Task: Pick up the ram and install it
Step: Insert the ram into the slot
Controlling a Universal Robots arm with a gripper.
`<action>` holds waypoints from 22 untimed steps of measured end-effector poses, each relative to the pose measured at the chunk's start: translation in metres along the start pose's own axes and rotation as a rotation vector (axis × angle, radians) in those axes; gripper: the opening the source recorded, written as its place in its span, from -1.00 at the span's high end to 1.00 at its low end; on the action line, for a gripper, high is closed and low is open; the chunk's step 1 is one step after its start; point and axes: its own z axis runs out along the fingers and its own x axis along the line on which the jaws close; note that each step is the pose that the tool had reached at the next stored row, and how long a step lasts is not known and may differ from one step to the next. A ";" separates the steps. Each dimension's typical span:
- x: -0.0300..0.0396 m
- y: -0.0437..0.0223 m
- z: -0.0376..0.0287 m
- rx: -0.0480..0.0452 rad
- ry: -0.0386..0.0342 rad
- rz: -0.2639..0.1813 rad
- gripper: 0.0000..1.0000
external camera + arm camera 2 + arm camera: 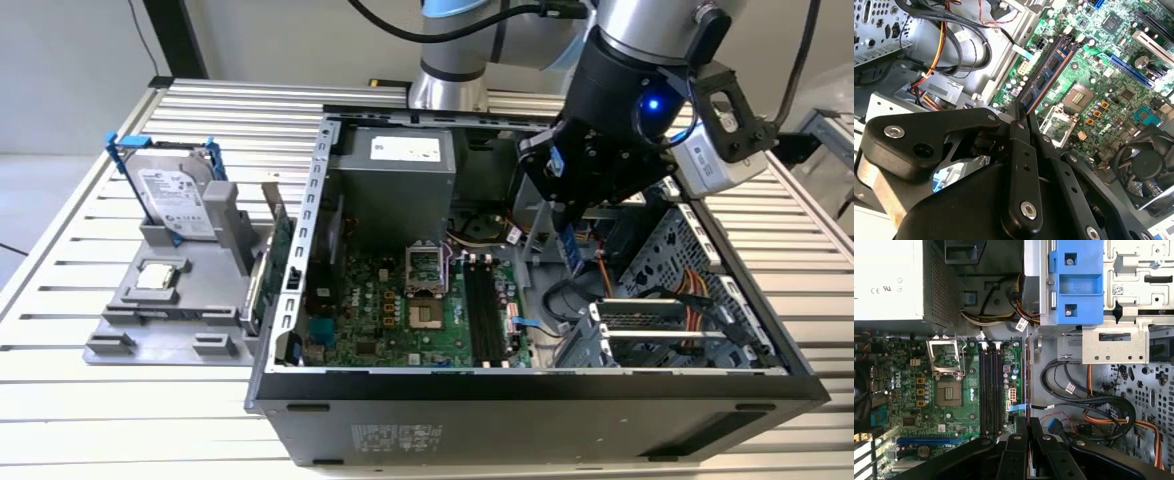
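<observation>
While clamping ram (571, 246), end effector (569, 212) points downward.

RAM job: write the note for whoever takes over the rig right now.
Gripper: shut on the RAM, held on edge, hanging over the open case at the exterior view's right of the slots.
RAM: in the second wrist view the stick runs out from the fingertips above the motherboard.
Slots: dark and unfilled in the first wrist view.
Done: RAM picked up and brought over the case.
Left: seat it in a slot; not yet in contact with the board.
</observation>
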 end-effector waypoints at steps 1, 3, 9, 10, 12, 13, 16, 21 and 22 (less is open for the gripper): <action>0.0000 0.0000 0.0001 -0.0002 0.0000 0.000 1.00; 0.0000 0.0000 0.0002 -0.0002 -0.0001 0.000 1.00; 0.0002 0.0001 0.0010 -0.0006 -0.0002 0.000 1.00; 0.0005 0.0000 0.0014 -0.0005 -0.0004 0.000 1.00; 0.0009 -0.0001 0.0020 -0.0002 -0.0006 0.000 1.00; 0.0014 -0.0003 0.0022 -0.0002 -0.0008 0.000 1.00; 0.0051 -0.0009 0.0028 -0.0005 -0.0037 -0.001 1.00; 0.0138 -0.0025 0.0047 -0.0011 -0.0168 -0.005 1.00; 0.0152 -0.0027 0.0056 -0.0013 -0.0194 -0.005 1.00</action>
